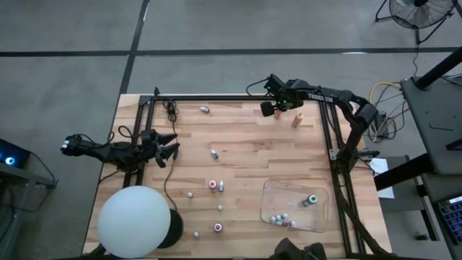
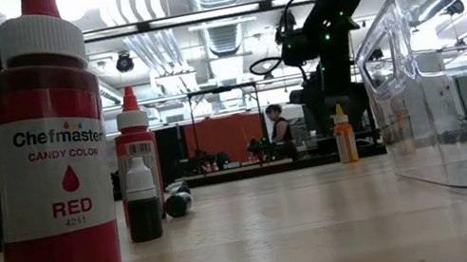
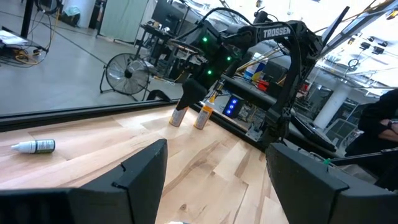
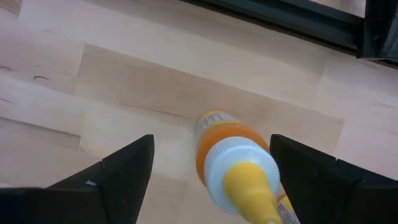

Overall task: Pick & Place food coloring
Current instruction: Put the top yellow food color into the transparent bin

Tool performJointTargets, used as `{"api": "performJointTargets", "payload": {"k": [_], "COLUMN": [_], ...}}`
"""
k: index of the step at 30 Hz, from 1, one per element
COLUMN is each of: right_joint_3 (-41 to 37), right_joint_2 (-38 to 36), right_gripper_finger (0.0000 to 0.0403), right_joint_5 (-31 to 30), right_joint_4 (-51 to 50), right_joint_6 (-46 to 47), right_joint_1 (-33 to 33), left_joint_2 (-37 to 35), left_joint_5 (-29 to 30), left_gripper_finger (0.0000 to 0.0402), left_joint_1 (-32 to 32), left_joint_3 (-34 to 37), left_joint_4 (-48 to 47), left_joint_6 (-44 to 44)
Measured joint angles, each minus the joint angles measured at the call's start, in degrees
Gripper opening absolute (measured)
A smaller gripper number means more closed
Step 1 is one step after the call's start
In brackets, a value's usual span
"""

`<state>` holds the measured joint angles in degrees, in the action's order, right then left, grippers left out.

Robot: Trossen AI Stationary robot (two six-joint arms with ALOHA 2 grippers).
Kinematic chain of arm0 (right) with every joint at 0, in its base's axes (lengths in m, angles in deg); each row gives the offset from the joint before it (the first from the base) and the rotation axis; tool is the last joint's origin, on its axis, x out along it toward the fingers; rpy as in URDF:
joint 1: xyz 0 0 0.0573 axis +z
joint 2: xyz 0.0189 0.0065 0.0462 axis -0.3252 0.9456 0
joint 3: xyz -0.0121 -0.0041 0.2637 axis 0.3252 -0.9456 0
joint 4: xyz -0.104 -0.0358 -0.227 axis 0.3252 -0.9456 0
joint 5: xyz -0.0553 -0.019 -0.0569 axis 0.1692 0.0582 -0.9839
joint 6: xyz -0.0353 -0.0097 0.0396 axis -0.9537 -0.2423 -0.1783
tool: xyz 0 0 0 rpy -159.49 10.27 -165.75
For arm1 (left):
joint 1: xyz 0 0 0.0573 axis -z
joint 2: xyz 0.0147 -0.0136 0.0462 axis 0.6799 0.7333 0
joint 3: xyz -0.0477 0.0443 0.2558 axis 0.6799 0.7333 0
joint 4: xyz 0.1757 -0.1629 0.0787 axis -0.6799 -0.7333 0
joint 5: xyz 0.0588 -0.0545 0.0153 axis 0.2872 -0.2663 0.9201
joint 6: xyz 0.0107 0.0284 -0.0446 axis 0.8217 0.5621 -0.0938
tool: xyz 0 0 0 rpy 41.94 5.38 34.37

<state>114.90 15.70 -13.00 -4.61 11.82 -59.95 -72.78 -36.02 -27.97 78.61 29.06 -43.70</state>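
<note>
Wood butcher-block table (image 1: 245, 155) on a grey concrete floor, black frame rails at both sides; in the low view a workshop with ceiling ducts and a person far back. Left side: left gripper (image 1: 167, 146) hovers over the table's left edge, fingers spread wide, nothing between them. Below it a big white ball (image 1: 134, 221) sits at the near-left corner. Food coloring bottles are scattered: one lying near the far edge (image 1: 205, 110), one mid-table (image 1: 214, 153), a red-capped one (image 1: 212, 185) with a neighbour (image 1: 221, 186) just beside it, small ones (image 1: 190, 194) (image 1: 220, 207) (image 1: 196, 234) and another red-capped one (image 1: 217, 228) toward the near edge. In the low view the closest is a red Chefmaster bottle (image 2: 45, 155). Right of centre: clear plastic tray (image 1: 268, 193) holds a green-capped bottle (image 1: 311, 200) and a cluster of small ones (image 1: 280, 219). Far right: right gripper (image 1: 275, 109) sits low at the far edge, fingers wide apart, straddling an orange yellow-capped bottle (image 4: 233, 162) without clearly touching it. Another orange bottle (image 1: 297, 119) stands just beside it.
</note>
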Motion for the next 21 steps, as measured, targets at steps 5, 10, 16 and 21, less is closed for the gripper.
{"api": "performJointTargets", "payload": {"k": [5, 10, 16, 21], "right_joint_3": [-0.3, -0.7, -1.1, -1.1], "right_joint_2": [0.0, 0.0, 0.0, -0.4], "right_gripper_finger": [0.0281, 0.0238, 0.0184, 0.0136], "right_joint_5": [-0.1, -0.2, -0.7, -3.5], "right_joint_4": [-0.1, -0.2, -0.1, 0.0], "right_joint_6": [0.1, 0.1, -0.2, -1.4], "right_joint_1": [-0.2, -0.4, -0.4, -0.1], "left_joint_2": [0.0, 0.0, 0.0, 0.0], "left_joint_5": [0.0, 0.0, 0.0, 0.0], "left_gripper_finger": [0.0245, 0.0245, 0.0245, 0.0245], "left_joint_1": [0.0, 0.0, 0.0, 0.0], "left_joint_3": [0.0, 0.0, 0.0, 0.0], "left_joint_4": [0.0, 0.0, 0.0, 0.0], "left_joint_6": [0.0, 0.0, 0.0, 0.0]}}
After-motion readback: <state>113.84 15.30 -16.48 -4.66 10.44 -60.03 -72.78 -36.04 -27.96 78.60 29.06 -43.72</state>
